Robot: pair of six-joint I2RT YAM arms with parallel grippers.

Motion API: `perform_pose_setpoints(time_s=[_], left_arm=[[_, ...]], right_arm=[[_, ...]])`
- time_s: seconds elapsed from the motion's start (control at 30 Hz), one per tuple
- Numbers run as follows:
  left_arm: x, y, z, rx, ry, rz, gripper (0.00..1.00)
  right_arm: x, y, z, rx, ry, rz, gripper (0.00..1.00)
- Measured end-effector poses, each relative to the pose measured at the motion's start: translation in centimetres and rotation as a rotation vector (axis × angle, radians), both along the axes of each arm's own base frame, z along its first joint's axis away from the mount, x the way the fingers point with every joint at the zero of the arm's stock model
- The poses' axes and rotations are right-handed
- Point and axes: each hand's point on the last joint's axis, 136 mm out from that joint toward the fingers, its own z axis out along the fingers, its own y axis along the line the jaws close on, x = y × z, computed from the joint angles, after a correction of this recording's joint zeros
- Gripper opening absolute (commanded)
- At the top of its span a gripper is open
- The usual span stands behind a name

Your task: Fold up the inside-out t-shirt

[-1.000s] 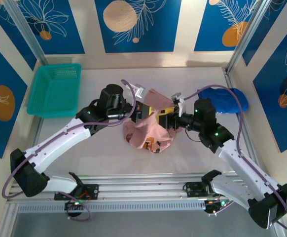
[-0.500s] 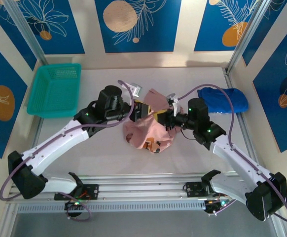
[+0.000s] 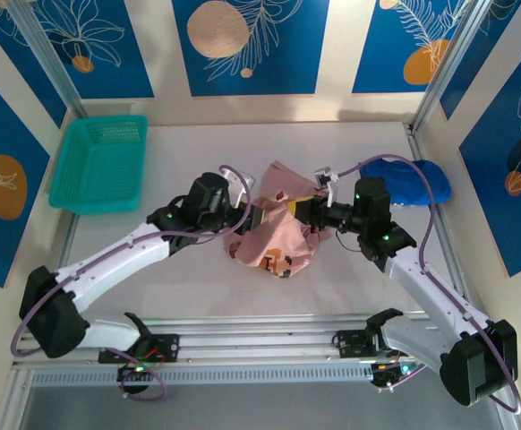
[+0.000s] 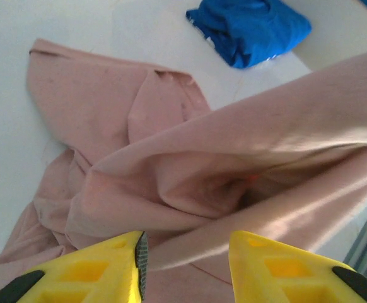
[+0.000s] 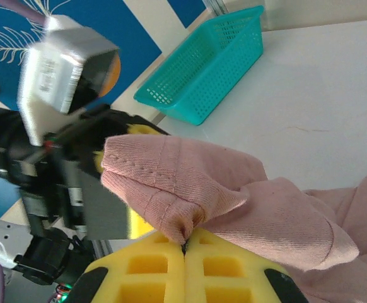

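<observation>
Right wrist view settles the grip. The right claw (image 5: 186, 243) is clenched on a hemmed fold of the inside-out t-shirt (image 5: 171, 183) and holds that piece up off the tabletop (image 5: 335, 88). From the top view, the shirt lies crumpled at the centre of the frame, between the two arms. Both claws meet over its upper part.

The right arm reaches in from the right with its forearm roughly level, pointing left. The left claw (image 4: 186, 252) comes in from the left and faces it, the two close together. In the left wrist view that claw stands released, its yellow fingers (image 4: 108, 271) parted. A stretched band of pink cloth runs from lower left to upper right just beyond them.

So the raised cloth lies straight ahead of the left claw, its long line slanting across the gap. To my eye, the left arm is placed to take a second hold. The teal basket (image 3: 99, 161) sits upper left and the blue garment (image 3: 404, 179) at the right, both well apart from the shirt.
</observation>
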Motion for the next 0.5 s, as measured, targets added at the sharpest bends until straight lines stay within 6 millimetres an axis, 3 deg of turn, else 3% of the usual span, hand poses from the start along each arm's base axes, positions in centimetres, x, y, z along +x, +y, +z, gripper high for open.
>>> perform_pose_setpoints(time_s=[0.17, 0.37, 0.5], left_arm=[[1.4, -0.7, -2.1, 0.018, 0.045, -0.007, 0.41], [2.9, -1.7, -2.5, 0.000, 0.059, -0.016, 0.40], [3.7, -2.9, -2.4, -0.032, 0.065, -0.039, 0.30]], right_arm=[[0.0, 0.0, 0.1, 0.006, 0.002, 0.001, 0.00], [-0.3, -0.1, -0.2, 0.006, 0.002, 0.002, 0.00], [-0.3, -0.1, -0.3, 0.004, 0.006, 0.002, 0.00]])
